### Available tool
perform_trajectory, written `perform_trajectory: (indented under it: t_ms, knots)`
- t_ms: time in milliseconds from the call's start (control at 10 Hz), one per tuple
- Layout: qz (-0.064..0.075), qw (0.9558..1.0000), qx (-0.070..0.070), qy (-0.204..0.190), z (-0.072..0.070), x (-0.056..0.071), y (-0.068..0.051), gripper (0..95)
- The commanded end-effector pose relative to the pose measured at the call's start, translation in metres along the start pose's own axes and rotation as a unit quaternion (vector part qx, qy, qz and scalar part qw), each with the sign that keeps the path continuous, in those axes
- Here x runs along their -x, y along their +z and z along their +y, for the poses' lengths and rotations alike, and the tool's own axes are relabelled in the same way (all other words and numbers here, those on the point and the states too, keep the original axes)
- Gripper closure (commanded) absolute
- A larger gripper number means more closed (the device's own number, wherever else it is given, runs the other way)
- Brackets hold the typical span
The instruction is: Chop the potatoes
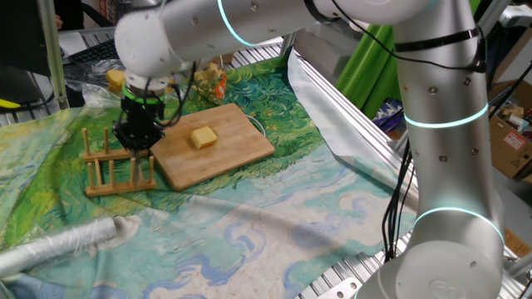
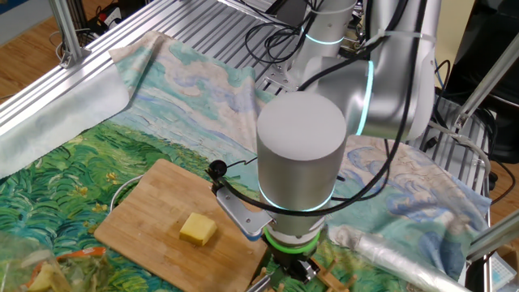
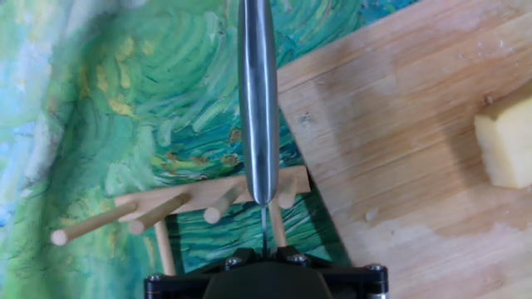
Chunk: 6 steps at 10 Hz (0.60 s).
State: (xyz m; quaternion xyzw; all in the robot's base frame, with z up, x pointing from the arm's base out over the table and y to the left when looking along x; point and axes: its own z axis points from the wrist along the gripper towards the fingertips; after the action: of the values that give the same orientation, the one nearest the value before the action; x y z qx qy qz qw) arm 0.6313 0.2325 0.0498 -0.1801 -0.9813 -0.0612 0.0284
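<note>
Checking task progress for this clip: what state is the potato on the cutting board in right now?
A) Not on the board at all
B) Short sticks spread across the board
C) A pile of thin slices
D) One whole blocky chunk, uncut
D: the potato lies as one pale-yellow block on the cutting board, with no slices around it.

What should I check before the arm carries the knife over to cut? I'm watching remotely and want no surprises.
1. Fingers shut on the knife: ok.
2. Knife hangs straight below the gripper: no, its handle sticks out to one side.
3. Blade free of the rack pegs: cannot tell; it lies right over them in the hand view.
4. Potato sits on the board: ok, one whole chunk.
5. Board near the potato bare: ok.
</note>
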Motion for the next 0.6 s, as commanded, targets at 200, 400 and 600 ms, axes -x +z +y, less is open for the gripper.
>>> perform_trajectory:
  t_ms: [200,400,600]
  knots:
    - [-0.002,0.9999,-0.013,0.002,0.001,-0.002,-0.033,95.0]
    - [-0.001,0.9999,-0.015,0.007,0.000,-0.002,-0.056,95.0]
    - [0.001,0.9999,-0.014,0.010,-0.003,-0.002,-0.077,95.0]
